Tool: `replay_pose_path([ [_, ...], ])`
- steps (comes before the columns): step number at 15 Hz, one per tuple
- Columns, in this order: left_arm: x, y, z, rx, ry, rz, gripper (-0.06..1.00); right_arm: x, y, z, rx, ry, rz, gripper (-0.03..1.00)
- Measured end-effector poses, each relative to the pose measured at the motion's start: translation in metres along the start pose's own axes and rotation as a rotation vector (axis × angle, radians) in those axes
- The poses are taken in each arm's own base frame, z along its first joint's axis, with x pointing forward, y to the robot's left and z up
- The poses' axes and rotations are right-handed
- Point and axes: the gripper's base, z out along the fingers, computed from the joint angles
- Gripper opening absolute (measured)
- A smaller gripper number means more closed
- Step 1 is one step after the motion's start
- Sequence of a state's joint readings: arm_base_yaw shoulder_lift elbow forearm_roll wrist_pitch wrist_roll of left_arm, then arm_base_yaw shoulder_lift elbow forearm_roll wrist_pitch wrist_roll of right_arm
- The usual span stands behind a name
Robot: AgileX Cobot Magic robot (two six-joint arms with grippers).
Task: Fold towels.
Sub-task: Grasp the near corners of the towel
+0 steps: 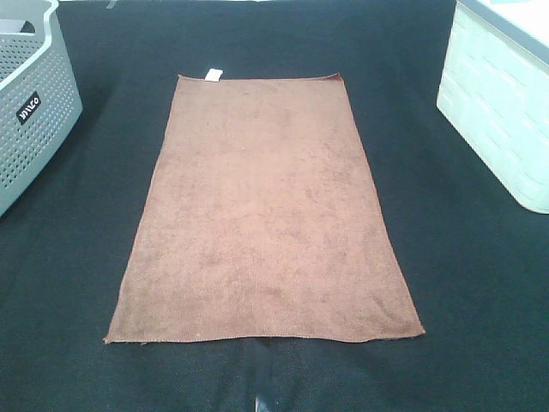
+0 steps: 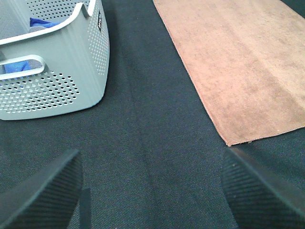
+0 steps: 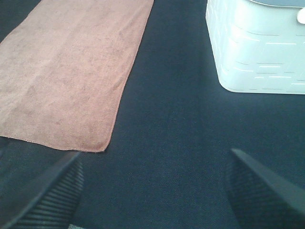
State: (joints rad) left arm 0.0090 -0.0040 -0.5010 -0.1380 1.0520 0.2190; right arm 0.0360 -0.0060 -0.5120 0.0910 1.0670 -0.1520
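The brown towel (image 1: 262,215) lies flat and spread out on the black table cover, long side running away from me, with its small white tag (image 1: 213,75) on the far short edge. It also shows in the left wrist view (image 2: 243,67) and in the right wrist view (image 3: 71,67). My left gripper (image 2: 152,191) is open and empty over bare cloth, beside the towel's near left corner. My right gripper (image 3: 155,188) is open and empty beside the near right corner. Neither arm shows in the exterior high view.
A grey perforated basket (image 1: 34,112) stands at the far left and holds blue cloth (image 2: 40,22). A white bin (image 1: 502,112) stands at the far right, also in the right wrist view (image 3: 257,47). Black table cover (image 1: 69,283) surrounds the towel.
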Motion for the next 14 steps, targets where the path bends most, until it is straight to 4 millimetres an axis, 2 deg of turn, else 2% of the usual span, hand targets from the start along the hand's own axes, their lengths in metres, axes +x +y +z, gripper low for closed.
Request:
replay_pose_path([
  [6, 0.000, 0.000, 0.000, 0.002, 0.000, -0.021, 0.76, 0.000, 0.000, 0.000, 0.004, 0.001, -0.002, 0.77],
  [8, -0.008, 0.000, -0.001, 0.007, -0.073, -0.107, 0.76, -0.001, -0.001, 0.001, 0.008, 0.002, -0.004, 0.77],
  [9, -0.016, 0.001, 0.001, 0.002, -0.130, -0.136, 0.76, -0.009, -0.002, 0.007, 0.008, 0.012, 0.003, 0.77],
  [10, -0.029, 0.004, 0.008, 0.002, -0.191, -0.173, 0.76, -0.017, -0.004, 0.011, 0.010, 0.013, 0.016, 0.77],
  [13, -0.051, 0.010, 0.042, 0.030, -0.156, -0.259, 0.76, -0.040, -0.009, 0.038, 0.010, 0.072, 0.057, 0.76],
  [14, -0.057, 0.010, 0.063, 0.068, -0.085, -0.339, 0.76, -0.047, -0.012, 0.059, 0.010, 0.135, 0.095, 0.76],
])
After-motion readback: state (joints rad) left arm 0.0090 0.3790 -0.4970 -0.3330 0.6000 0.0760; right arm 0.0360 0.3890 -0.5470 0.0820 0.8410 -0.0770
